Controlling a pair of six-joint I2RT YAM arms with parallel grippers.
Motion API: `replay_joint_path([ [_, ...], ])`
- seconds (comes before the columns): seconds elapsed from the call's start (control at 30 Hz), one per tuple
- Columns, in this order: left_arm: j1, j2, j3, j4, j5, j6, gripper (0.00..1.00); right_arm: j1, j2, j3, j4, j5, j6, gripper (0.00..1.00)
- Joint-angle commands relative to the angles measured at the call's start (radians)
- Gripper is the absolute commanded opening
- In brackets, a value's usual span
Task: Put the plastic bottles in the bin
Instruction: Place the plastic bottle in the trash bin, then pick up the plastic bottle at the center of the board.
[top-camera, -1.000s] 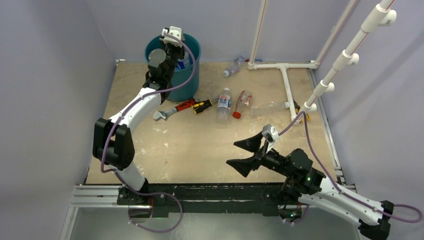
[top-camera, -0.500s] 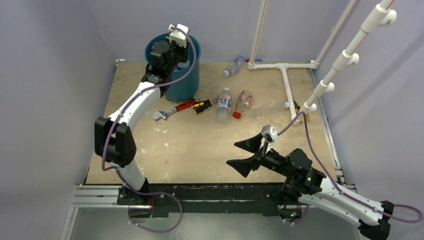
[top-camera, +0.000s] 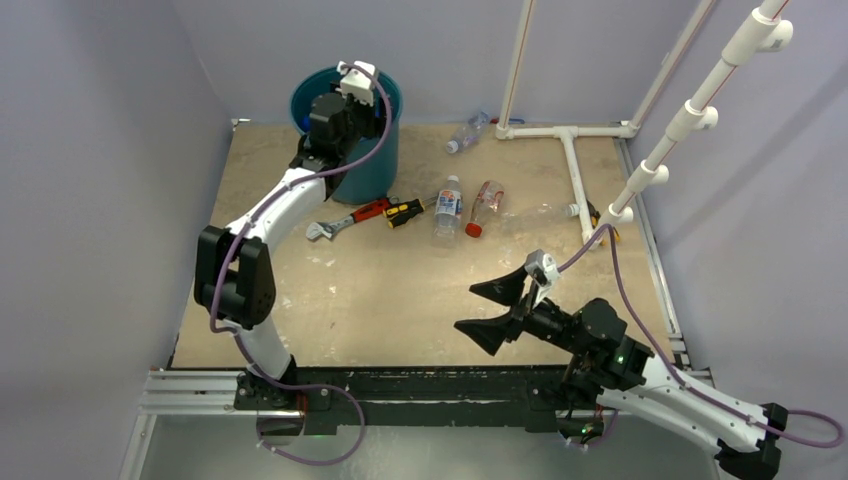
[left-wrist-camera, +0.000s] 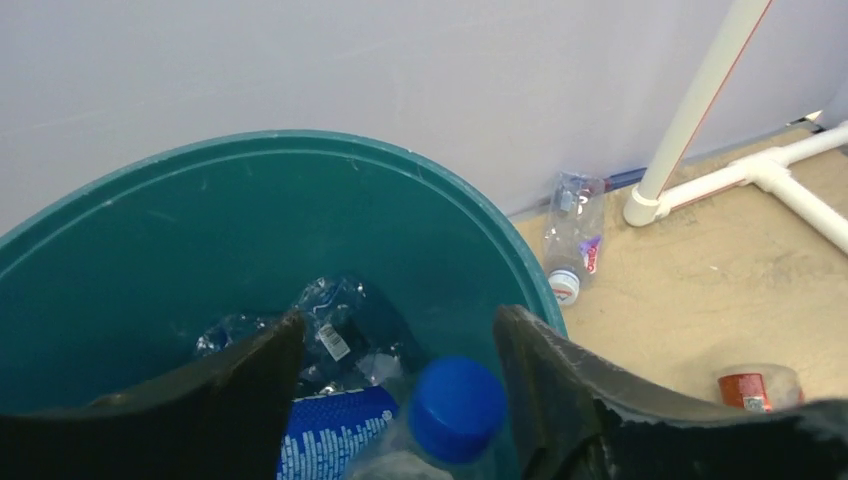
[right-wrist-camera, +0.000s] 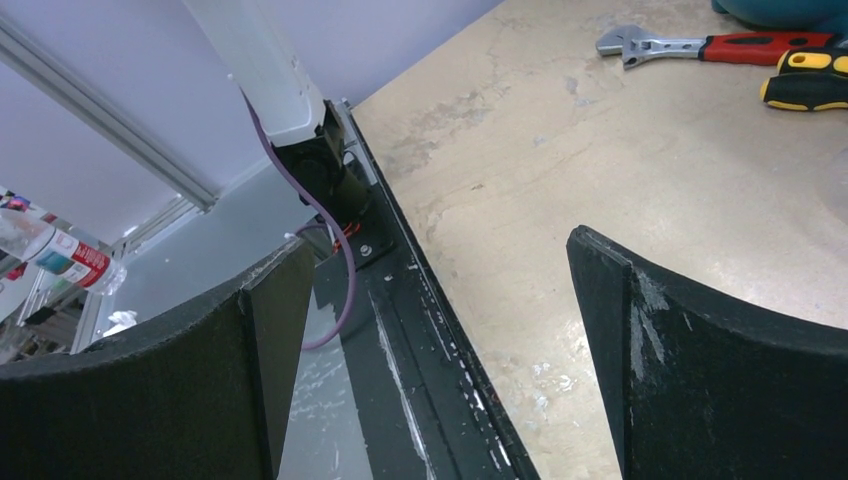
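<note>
My left gripper (top-camera: 350, 105) hangs over the mouth of the teal bin (top-camera: 375, 170), its jaws apart. In the left wrist view a blue-capped plastic bottle (left-wrist-camera: 457, 408) lies between the open fingers (left-wrist-camera: 400, 320) with gaps on both sides, above crumpled clear bottles (left-wrist-camera: 330, 320) in the bin (left-wrist-camera: 270, 140). On the table lie a blue-labelled bottle (top-camera: 448, 208), a red-capped one (top-camera: 486, 205), a clear one (top-camera: 540, 215) and one by the back wall (top-camera: 467, 131). My right gripper (top-camera: 465, 307) is open and empty near the front edge (right-wrist-camera: 440, 243).
A red-handled wrench (top-camera: 350, 218) and a yellow-black screwdriver (top-camera: 405, 211) lie just in front of the bin. A white pipe frame (top-camera: 572, 165) lies on the table's back right, with uprights rising from it. Walls close in the left and back sides.
My left gripper has shifted a little right over the bin and its jaws have opened around the blue-capped bottle. The right arm has stayed still.
</note>
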Motion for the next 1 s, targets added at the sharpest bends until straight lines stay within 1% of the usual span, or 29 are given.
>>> replay_joint_path([
  [0.0,-0.003,-0.056,0.026,-0.071,0.020,-0.063,0.81,0.004,0.008,0.047,0.014,0.019,-0.009,0.99],
  [0.03,-0.004,-0.070,0.036,-0.071,0.014,-0.067,0.89,0.004,0.012,0.048,0.015,0.020,-0.009,0.99],
  [0.07,-0.004,-0.087,0.046,-0.072,0.011,-0.070,0.91,0.004,0.015,0.050,0.017,0.020,-0.011,0.99],
  [0.13,-0.004,-0.131,0.064,-0.073,0.011,-0.079,0.94,0.004,0.021,0.054,0.019,0.024,-0.014,0.99],
  [0.23,-0.004,-0.206,0.072,-0.074,-0.033,-0.114,0.97,0.005,0.031,0.068,0.018,0.034,-0.014,0.99],
  [0.33,-0.004,-0.304,0.063,-0.092,-0.067,-0.195,0.98,0.004,0.039,0.084,0.017,0.069,-0.006,0.99],
  [0.4,-0.004,-0.371,0.069,-0.175,-0.076,-0.278,0.99,0.004,0.052,0.094,0.013,0.130,0.013,0.99],
  [0.47,-0.005,-0.429,0.092,-0.328,-0.034,-0.352,0.99,0.004,0.080,0.108,-0.010,0.270,0.053,0.99],
  [0.5,-0.006,-0.464,0.081,-0.391,-0.018,-0.387,0.99,0.004,0.103,0.116,-0.037,0.305,0.091,0.99],
  [0.57,-0.010,-0.559,-0.026,-0.429,0.034,-0.467,0.99,0.003,0.166,0.132,-0.081,0.426,0.148,0.99],
  [0.6,-0.011,-0.617,-0.110,-0.427,0.054,-0.501,0.99,0.003,0.207,0.144,-0.101,0.519,0.175,0.99],
  [0.67,-0.013,-0.730,-0.278,-0.425,0.074,-0.559,0.99,0.003,0.288,0.170,-0.124,0.627,0.212,0.99],
  [0.73,-0.013,-0.824,-0.449,-0.461,0.091,-0.578,0.99,0.003,0.357,0.180,-0.161,0.734,0.279,0.99],
  [0.8,-0.013,-0.904,-0.549,-0.546,0.076,-0.587,0.99,0.001,0.401,0.171,-0.134,0.774,0.290,0.99],
  [0.9,-0.013,-0.985,-0.653,-0.659,0.070,-0.608,0.99,-0.011,0.482,0.167,-0.043,0.776,0.289,0.98],
  [0.97,-0.013,-1.038,-0.701,-0.703,0.071,-0.629,0.99,-0.049,0.565,0.194,-0.012,0.752,0.289,0.98],
])
